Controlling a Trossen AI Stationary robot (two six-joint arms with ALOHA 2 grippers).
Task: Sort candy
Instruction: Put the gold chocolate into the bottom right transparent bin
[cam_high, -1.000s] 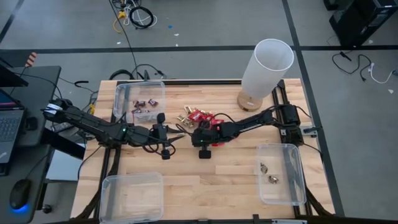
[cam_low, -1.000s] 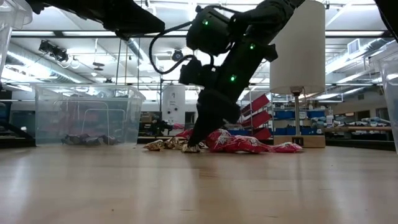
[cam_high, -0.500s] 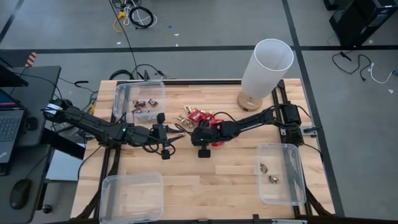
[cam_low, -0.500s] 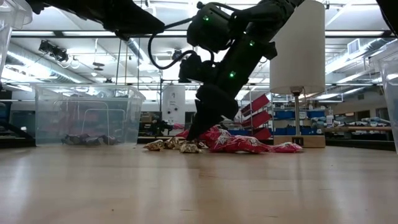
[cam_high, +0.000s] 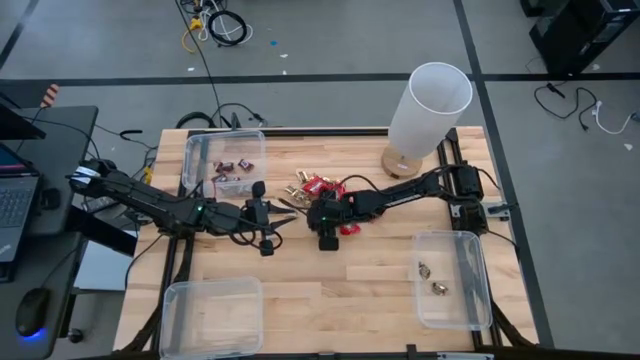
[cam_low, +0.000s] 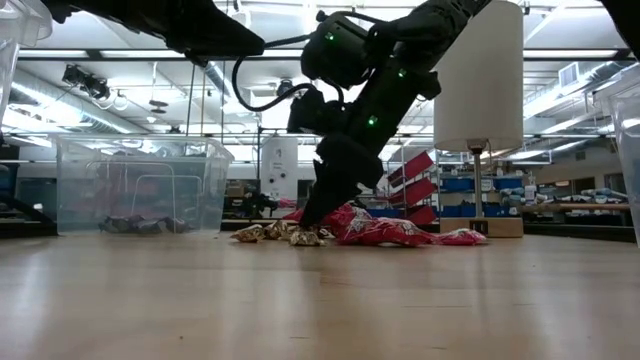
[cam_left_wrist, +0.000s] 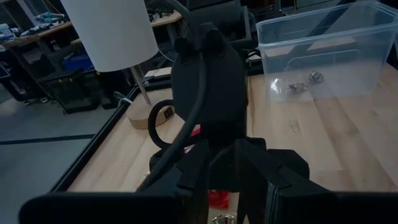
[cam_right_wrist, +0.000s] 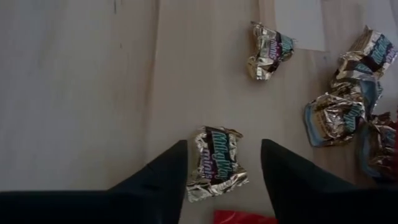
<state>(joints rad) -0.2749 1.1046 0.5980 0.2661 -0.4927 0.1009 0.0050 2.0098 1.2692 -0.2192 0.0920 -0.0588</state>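
Gold candy (cam_right_wrist: 216, 163) btwn open right gripper (cam_right_wrist: 224, 168) fingers — on table

Bright, even overhead light, barely any shadows on the table (cam_high: 350, 270). Bit of glare off the gold-foil pieces (cam_right_wrist: 217, 163) and ceiling lights (cam_low: 90, 85) in the low view. Blurry near tabletop there. Soft, dark foreground in the left wrist view.

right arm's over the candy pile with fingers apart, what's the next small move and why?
Probably close the right end effector on the gold-foil candy. In the right wrist view its two fingers stand open on either side of that piece, which lies flat on the table, apart from the other sweets. The low view shows the fingertips already down at table level, so no further descent looks needed.
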